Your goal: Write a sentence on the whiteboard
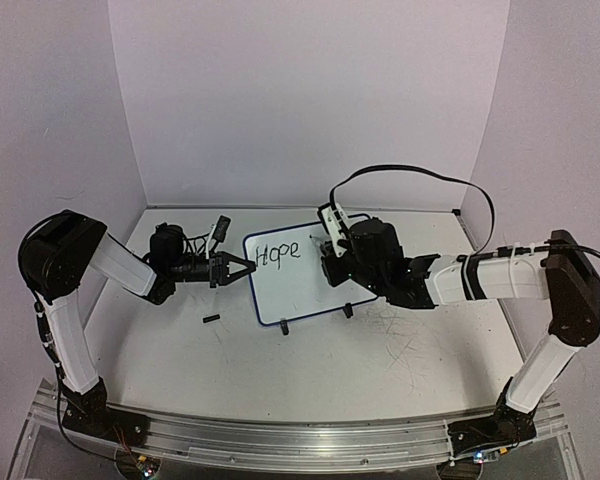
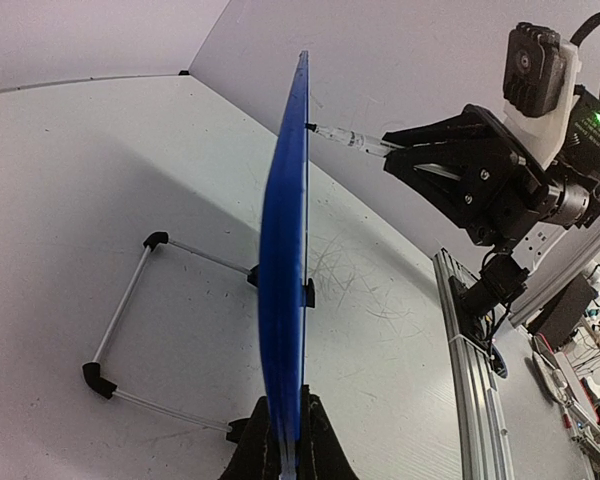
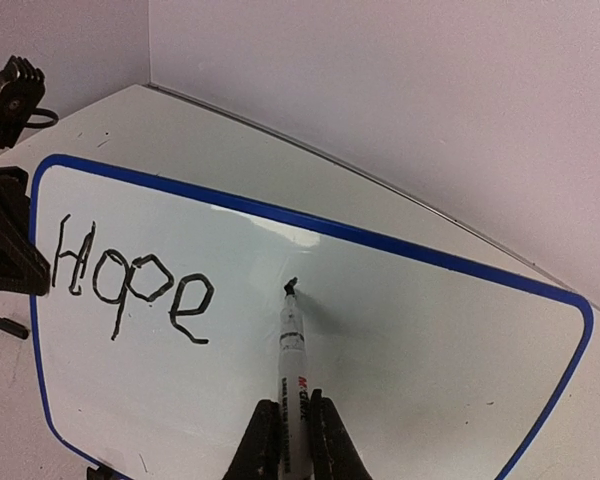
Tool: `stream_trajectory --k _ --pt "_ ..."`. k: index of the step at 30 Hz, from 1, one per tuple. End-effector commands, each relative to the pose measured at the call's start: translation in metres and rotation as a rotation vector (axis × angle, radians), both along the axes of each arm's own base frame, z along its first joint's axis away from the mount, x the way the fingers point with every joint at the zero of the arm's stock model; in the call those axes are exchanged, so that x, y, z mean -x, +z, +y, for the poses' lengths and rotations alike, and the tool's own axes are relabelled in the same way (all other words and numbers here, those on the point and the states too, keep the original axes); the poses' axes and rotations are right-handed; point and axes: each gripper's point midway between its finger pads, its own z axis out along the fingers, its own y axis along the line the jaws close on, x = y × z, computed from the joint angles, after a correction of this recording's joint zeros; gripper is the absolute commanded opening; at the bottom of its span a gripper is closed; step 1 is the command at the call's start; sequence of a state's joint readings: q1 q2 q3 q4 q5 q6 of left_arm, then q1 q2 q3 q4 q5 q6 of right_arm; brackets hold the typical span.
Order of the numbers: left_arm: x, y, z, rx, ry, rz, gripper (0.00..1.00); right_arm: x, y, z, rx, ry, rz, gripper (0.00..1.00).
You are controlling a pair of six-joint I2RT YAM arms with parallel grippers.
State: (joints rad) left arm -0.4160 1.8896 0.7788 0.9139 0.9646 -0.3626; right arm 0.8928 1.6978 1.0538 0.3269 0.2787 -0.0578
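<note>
One whiteboard [image 1: 292, 290] stood tilted on the table [image 1: 380, 350], in the middle between the two arms. It had a blue rim and leaned on one thin wire stand [image 2: 130, 300] behind it. Two small black feet showed at its bottom edge.

One word was written on the board in black: "Hope" [image 3: 130, 285]. It had four letters and sat at the top left of the board.

The left gripper [image 1: 248, 267] was pinched tight on the left edge of the whiteboard (in the left wrist view the blue rim ran straight up out of its fingers). The right gripper [image 3: 292, 410] was squeezed shut on one marker [image 3: 292, 350]. The black tip of the marker touched the board just to the right of the "e". The marker had red letters down its side, but they were too small to read.

One small black piece [image 1: 211, 320] lay flat on the table by itself, near the lower left corner of the board and not touching it.
</note>
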Motion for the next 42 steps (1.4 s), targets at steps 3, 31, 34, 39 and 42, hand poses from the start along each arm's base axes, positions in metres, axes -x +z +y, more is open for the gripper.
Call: stream_trajectory --k 3,31,34,39,42 --pt "0.001 -0.015 -0.004 -0.059 0.009 -0.005 0.00 0.002 -0.002 0.000 -0.009 -0.008 0.027 0.00" --pt "0.001 -0.017 -0.004 -0.064 0.008 0.002 0.00 0.022 0.018 -0.015 -0.060 -0.049 0.006 0.00" --pt "0.001 -0.018 -0.003 -0.066 0.009 0.003 0.00 0.022 0.040 -0.020 -0.108 -0.058 -0.044 0.00" --pt "0.000 -0.018 -0.004 -0.066 0.009 0.001 0.00 0.009 0.037 -0.011 -0.109 -0.038 -0.026 0.00" --pt "0.001 -0.018 -0.003 -0.066 0.009 0.001 0.00 0.004 0.036 -0.006 -0.111 -0.034 -0.023 0.00"
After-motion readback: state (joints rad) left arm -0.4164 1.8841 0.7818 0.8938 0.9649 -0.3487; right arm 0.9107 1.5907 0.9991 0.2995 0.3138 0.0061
